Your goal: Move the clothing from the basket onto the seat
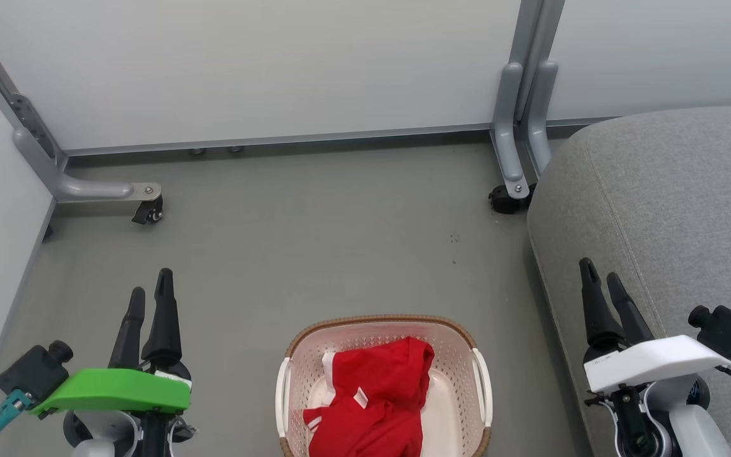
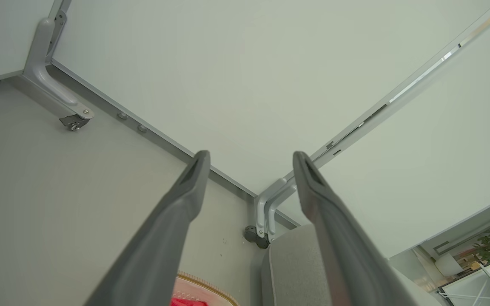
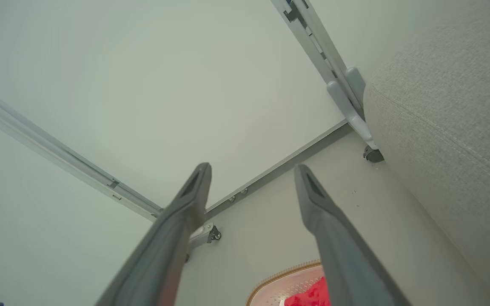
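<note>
Clothing (image 1: 375, 393) lies red (white trim) in basket (image 1: 378, 319); left gripper (image 1: 151, 284) and right gripper (image 1: 599, 270) gape.

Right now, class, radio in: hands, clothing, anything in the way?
Left hand open, empty. Right hand open, empty. Clothing in basket. Nothing between basket and seat.

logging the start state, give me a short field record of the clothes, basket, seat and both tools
basket: cream perforated plastic, brown braided rim, on grey floor
clothing: bright-red fabric garments with white trim, heaped in basket
seat: large grey fabric cushion, right of basket
left tool: open, empty
right tool: open, empty
</note>
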### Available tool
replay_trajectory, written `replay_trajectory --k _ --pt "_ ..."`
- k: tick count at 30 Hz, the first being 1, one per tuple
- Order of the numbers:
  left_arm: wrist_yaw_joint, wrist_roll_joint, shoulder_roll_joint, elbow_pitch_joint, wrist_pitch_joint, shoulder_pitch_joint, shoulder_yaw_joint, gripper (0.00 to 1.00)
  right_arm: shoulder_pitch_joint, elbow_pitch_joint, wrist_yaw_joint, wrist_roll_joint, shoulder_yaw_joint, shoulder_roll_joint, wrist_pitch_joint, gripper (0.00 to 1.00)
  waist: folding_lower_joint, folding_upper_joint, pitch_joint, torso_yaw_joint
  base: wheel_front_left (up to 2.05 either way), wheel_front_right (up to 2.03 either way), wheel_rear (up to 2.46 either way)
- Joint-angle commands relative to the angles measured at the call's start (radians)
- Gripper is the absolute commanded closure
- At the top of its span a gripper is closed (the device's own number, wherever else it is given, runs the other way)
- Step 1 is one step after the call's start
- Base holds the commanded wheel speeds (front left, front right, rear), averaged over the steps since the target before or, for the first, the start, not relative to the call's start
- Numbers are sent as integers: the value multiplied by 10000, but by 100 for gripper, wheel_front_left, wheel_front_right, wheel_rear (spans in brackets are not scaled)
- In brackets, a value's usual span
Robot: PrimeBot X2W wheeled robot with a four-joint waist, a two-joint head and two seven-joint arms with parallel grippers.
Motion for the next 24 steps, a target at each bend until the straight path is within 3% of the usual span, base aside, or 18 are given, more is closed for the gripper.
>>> replay_trajectory --k 1,24 --pt "-40 384 144 -82 -105 -48 -22 0 -5 -160 6 -394 46 -59 -111 0 0 0 -4 -3 0 0 0" --pt "-47 3062 199 557 -744 19 -192 0 139 36 6 -3330 371 -15 -740 0 0 0 -48 -5 0 0 0"
